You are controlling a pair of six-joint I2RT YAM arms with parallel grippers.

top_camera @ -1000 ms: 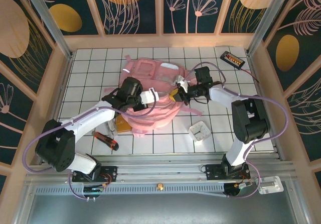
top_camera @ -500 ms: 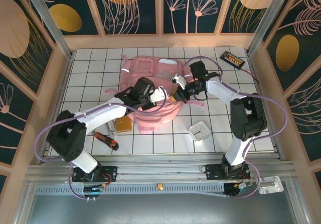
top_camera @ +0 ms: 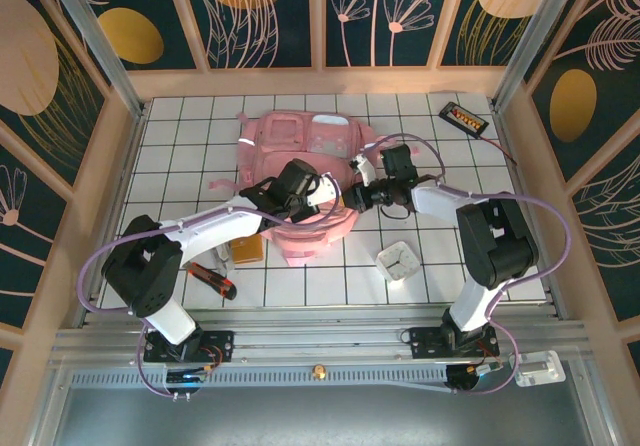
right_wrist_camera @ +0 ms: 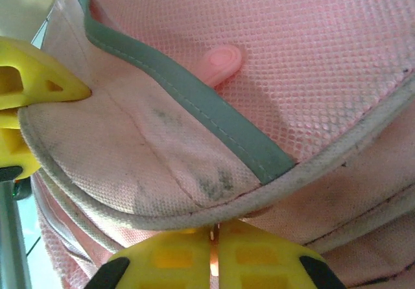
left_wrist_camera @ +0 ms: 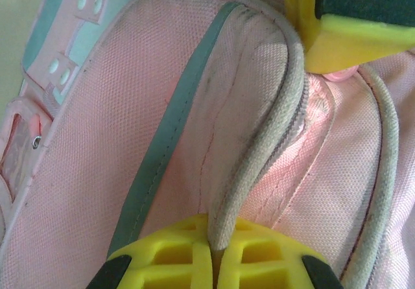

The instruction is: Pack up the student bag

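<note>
The student bag (top_camera: 300, 156) was laid flat on the white gridded tabletop (top_camera: 180, 146), at its middle towards the far side, with both arms reaching over its near half. Around it, several loose things were seen: a brown book (top_camera: 245, 250) just beside the bag's near-left edge, partly covered by the left arm; a red-and-black marker (top_camera: 211, 281) nearer the left base; a small white square clock (top_camera: 398, 260) off the bag's near-right corner; and a black rectangular device (top_camera: 465, 118) with orange markings and a cable, well apart at the far-right corner. The bag's near-right flap was crowded by the two wrists, which met there almost nose to nose. In the left wrist view, the left end effector (left_wrist_camera: 214, 258) was pressed together on a fold of the bag, the grey piping (left_wrist_camera: 259, 172) of the flap being pinched between its yellow fingers, beside a grey-green reflective strip (left_wrist_camera: 170, 130). A yellow finger of the other arm was seen at the upper right of that view. In the right wrist view, the right end effector (right_wrist_camera: 214, 255) was likewise closed, its fingertips just under the piped edge of the same flap, below a pink zipper pull (right_wrist_camera: 220, 63).
</note>
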